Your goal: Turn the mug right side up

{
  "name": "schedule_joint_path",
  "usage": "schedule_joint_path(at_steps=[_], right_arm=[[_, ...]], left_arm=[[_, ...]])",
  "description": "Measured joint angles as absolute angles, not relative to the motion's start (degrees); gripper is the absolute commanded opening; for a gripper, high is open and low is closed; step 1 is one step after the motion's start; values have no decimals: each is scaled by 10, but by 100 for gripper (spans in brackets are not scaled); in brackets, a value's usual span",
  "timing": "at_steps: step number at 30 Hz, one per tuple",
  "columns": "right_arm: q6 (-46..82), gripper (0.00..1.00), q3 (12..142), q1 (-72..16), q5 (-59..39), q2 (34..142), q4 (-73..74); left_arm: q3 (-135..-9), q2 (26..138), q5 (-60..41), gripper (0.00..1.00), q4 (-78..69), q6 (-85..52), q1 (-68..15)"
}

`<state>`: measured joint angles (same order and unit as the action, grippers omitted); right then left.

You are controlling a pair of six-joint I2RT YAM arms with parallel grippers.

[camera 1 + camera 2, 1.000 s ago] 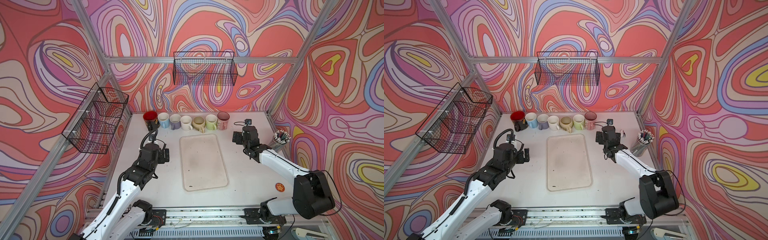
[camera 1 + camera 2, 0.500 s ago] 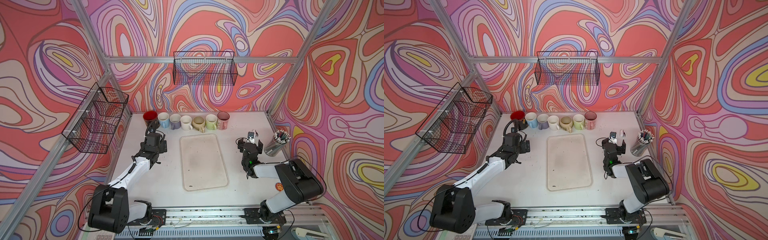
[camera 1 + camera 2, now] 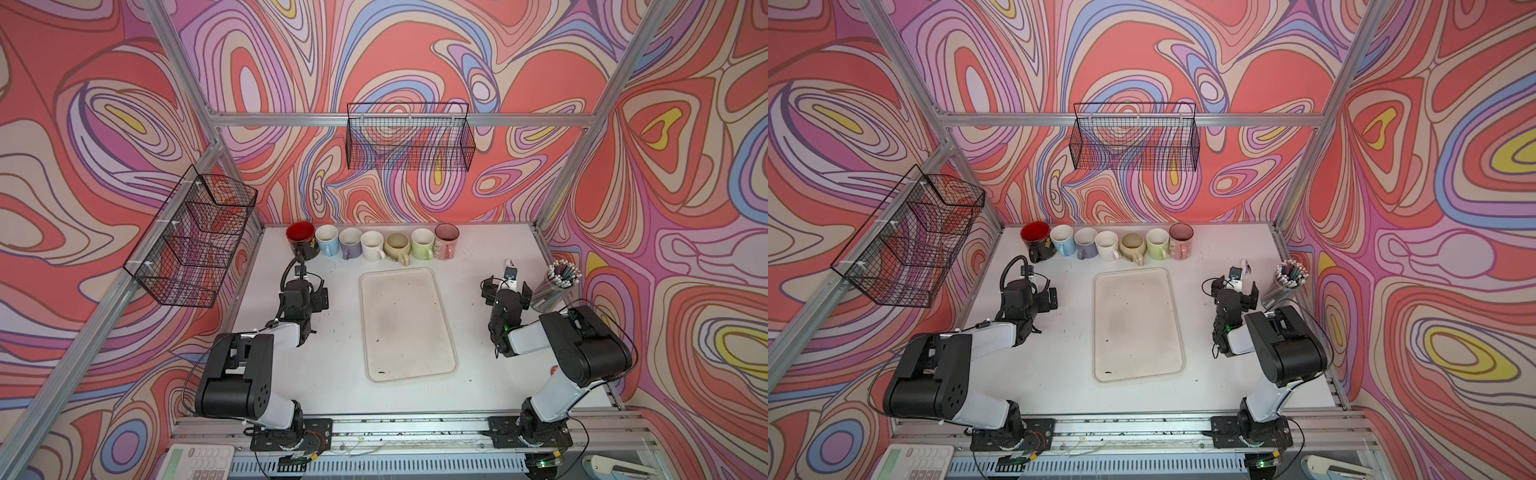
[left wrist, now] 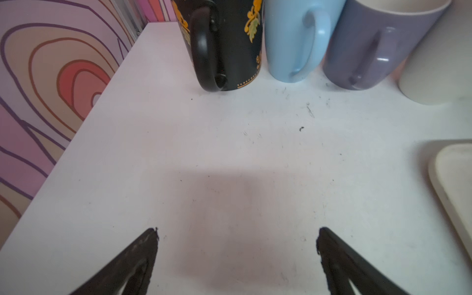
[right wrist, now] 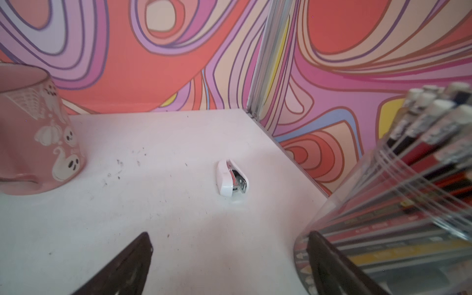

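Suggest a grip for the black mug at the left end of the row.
Likely the handle, coming from the front with the left end effector, whose jaws stand open. The black mug stands upright, handle pointing at that end effector; the blue mug crowds one flank, leaving little room to pinch the body.

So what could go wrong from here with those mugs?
The right hand sits close beside the glass jar of pencils; a careless swing could tip it. The mugs stand packed side by side, so the left hand reaching for one might knock its neighbours.
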<state>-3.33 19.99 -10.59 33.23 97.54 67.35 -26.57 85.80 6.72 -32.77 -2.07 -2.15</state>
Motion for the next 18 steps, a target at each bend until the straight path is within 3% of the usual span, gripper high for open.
schedule_joint_path(at_steps=[7, 13, 18], right_arm=[[-35, 98, 154, -90, 239, 1010, 769], [1, 98, 253, -26, 154, 1003, 641], [21, 98, 263, 2, 117, 988, 599]], left_arm=[[-204, 882, 23, 100, -446, 0, -22], [-215, 882, 2, 100, -469, -3, -6], [-215, 882, -4, 100, -473, -7, 0]])
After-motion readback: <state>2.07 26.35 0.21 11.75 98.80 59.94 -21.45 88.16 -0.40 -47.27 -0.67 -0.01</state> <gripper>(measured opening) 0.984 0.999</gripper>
